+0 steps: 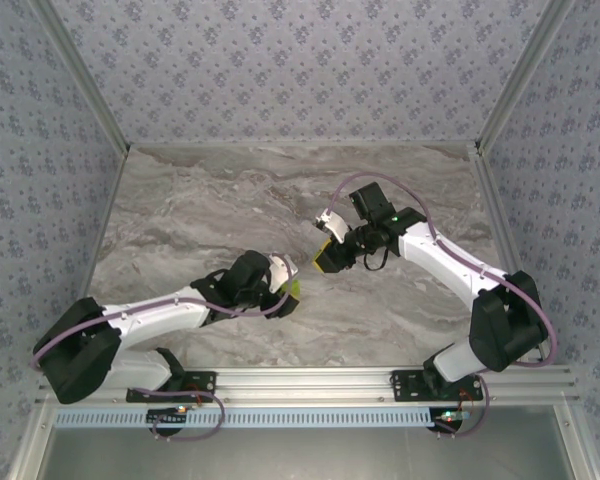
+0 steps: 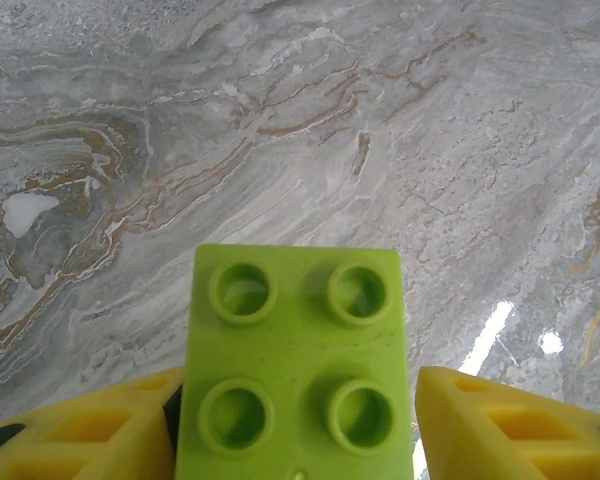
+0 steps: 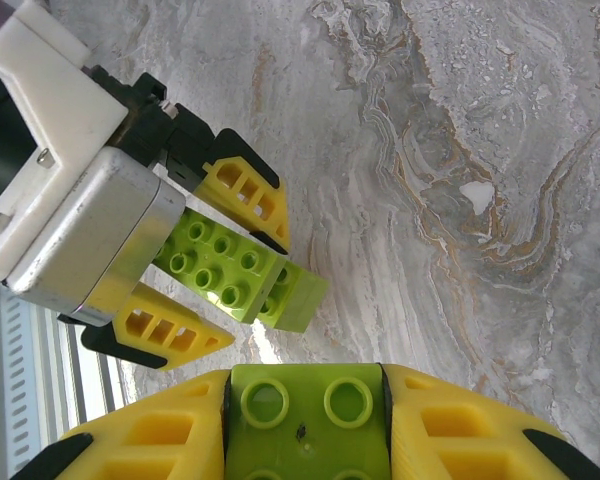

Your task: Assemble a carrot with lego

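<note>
Now the left end effector (image 3: 250,290) is part open around joined lime-green bricks (image 3: 220,262) (above the tabletop (image 3: 460,120)); right end effector (image 3: 305,385) pinches a lime-green brick (image 3: 305,425).

Wide open on the far half of the marble table (image 1: 230,190), bare stone from side to side; middle is tight, left gripper (image 1: 290,283) and right gripper (image 1: 327,257) nose to nose, only a sliver between the stacked lime-green bricks (image 3: 235,268) and the lime-green brick (image 3: 305,400); right arm (image 1: 450,262) bars the near right, left arm (image 1: 170,315) lies across the near left; patterned walls (image 1: 40,150) shut in left, far and right sides.
</note>
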{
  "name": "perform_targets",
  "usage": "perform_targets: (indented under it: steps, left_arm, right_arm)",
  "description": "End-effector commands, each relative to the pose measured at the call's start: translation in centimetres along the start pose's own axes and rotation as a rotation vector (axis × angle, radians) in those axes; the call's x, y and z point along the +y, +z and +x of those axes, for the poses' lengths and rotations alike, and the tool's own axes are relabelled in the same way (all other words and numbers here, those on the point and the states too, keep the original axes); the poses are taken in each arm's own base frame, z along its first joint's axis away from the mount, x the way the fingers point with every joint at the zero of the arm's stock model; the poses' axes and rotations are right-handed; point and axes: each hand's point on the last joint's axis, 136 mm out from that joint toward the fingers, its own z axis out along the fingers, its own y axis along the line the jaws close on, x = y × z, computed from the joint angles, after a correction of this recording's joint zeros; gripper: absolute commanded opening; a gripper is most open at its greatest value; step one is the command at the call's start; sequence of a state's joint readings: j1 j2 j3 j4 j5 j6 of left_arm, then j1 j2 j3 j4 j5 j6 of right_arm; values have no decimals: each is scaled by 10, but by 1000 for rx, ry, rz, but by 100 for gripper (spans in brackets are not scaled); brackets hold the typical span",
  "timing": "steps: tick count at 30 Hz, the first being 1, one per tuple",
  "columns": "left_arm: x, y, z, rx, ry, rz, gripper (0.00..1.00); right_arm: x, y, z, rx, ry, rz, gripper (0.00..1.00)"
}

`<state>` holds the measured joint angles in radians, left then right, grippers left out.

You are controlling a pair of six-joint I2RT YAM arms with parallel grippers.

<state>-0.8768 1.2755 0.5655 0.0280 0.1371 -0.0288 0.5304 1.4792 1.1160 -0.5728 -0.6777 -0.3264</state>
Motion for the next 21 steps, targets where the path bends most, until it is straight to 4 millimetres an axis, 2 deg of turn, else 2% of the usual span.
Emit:
perform_targets:
  steps: [1,9,21]
  left_arm:
    - [-1,-2,-6,-38,0,-14,58]
    - [0,-5,-8,-60,4,-28,54]
    - [-4,-3,-8,-52,11,-6,33]
  right_arm:
    - [3,-2,-1,2,2,-13,24]
    - [3,-3,-2,1,-2,-14,24]
    - [4,-4,-2,-2,-2,-13,24]
